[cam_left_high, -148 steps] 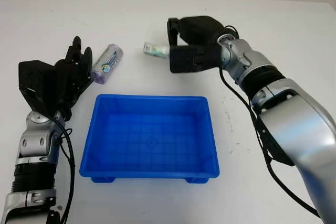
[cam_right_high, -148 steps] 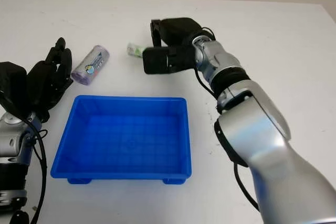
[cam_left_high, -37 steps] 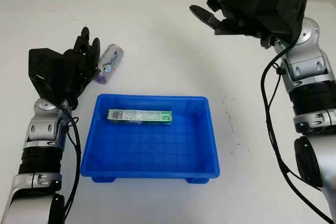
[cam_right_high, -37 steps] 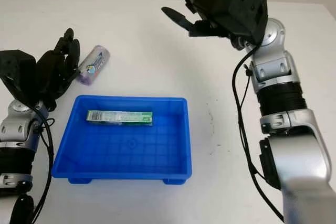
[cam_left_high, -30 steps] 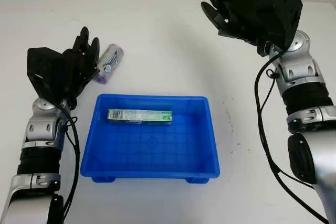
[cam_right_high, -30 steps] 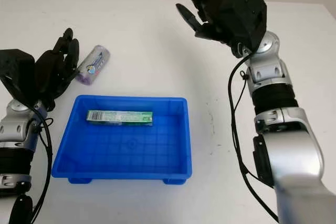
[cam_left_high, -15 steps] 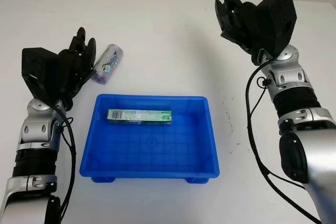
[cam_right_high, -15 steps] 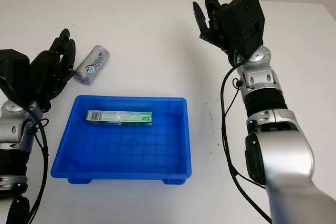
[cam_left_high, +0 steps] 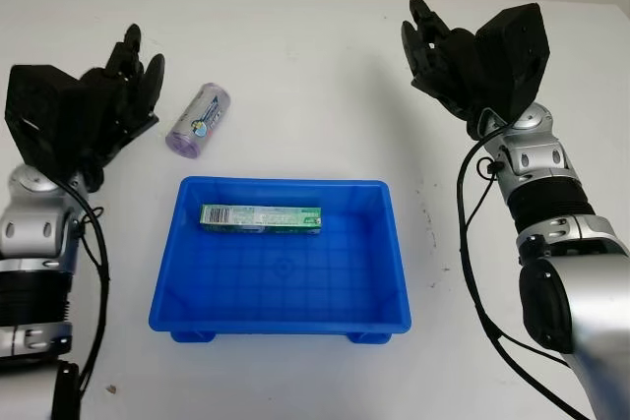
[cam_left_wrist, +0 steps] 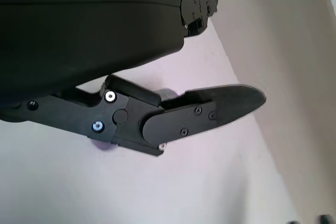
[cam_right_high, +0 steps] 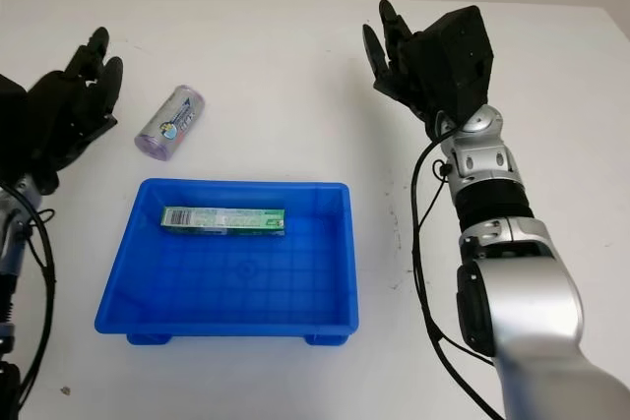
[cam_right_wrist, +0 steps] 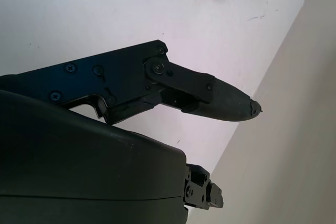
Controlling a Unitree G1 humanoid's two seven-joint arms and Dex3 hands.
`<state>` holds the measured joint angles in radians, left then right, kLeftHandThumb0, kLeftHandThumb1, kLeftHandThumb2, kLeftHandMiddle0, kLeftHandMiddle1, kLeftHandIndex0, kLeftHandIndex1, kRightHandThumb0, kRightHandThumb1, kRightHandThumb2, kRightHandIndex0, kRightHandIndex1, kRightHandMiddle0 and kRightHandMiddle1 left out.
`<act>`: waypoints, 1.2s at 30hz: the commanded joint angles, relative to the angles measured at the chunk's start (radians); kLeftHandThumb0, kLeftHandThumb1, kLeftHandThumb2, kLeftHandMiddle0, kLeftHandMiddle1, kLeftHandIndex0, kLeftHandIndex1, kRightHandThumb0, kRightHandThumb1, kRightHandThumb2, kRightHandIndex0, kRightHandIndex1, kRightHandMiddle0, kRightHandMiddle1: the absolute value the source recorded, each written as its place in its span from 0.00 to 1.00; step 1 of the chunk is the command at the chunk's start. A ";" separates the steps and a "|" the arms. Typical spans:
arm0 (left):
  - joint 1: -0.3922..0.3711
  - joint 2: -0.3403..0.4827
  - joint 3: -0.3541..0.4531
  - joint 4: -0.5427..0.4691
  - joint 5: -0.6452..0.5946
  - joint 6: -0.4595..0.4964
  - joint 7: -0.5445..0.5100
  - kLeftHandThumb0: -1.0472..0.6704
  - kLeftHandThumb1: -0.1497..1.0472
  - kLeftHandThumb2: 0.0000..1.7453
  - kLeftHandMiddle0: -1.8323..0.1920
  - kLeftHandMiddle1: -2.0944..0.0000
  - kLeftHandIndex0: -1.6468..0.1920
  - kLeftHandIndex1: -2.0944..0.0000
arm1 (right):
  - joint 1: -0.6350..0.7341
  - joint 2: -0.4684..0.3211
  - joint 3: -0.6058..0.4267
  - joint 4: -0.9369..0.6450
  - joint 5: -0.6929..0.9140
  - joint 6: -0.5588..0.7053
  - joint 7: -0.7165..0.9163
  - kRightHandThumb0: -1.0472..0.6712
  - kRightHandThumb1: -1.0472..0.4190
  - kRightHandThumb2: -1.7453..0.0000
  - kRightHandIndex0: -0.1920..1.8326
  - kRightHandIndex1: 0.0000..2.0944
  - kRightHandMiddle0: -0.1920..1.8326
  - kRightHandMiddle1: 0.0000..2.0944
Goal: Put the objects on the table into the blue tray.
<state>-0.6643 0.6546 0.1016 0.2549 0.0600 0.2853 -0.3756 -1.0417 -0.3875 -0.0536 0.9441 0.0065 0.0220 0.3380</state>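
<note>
While the left hand (cam_left_high: pixel 123 95) hovers open, the purple roll (cam_left_high: pixel 200 121) lies beside it (apart).

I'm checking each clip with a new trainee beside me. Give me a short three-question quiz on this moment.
1. True or false: the green box lies inside the blue tray.
2. Which item is not yet in the tray?
A. the purple roll
B. the green box
C. a red cup
3. Fill in: the purple roll lies on the table nearer the ____ robot hand.

Key:
1. True; it lies along the tray's far side.
2. A; the roll lies on the table beyond the tray's far left corner.
3. Left; the left robot hand is open beside it, while the right robot hand is open and raised at the far right.
</note>
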 commanded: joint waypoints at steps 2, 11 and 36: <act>-0.089 0.081 -0.075 0.001 0.094 0.017 -0.041 0.15 1.00 0.28 1.00 1.00 0.98 0.99 | 0.004 0.007 -0.004 -0.020 0.002 0.005 -0.003 0.20 0.00 0.60 0.00 0.00 0.00 0.00; -0.263 0.156 -0.210 0.141 0.282 -0.039 -0.122 0.24 1.00 0.14 0.92 0.97 0.95 0.97 | 0.018 0.009 -0.008 -0.039 0.006 0.003 -0.003 0.21 0.00 0.60 0.00 0.00 0.00 0.00; -0.727 0.428 -0.845 0.640 1.432 -0.988 0.742 0.29 0.85 0.04 0.99 0.98 0.99 0.98 | 0.044 0.006 -0.004 -0.094 0.001 0.059 -0.012 0.22 0.00 0.59 0.00 0.00 0.00 0.00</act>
<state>-1.3458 1.0553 -0.7186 0.8729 1.4640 -0.6922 0.3244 -1.0033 -0.3810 -0.0573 0.8589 0.0102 0.0786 0.3276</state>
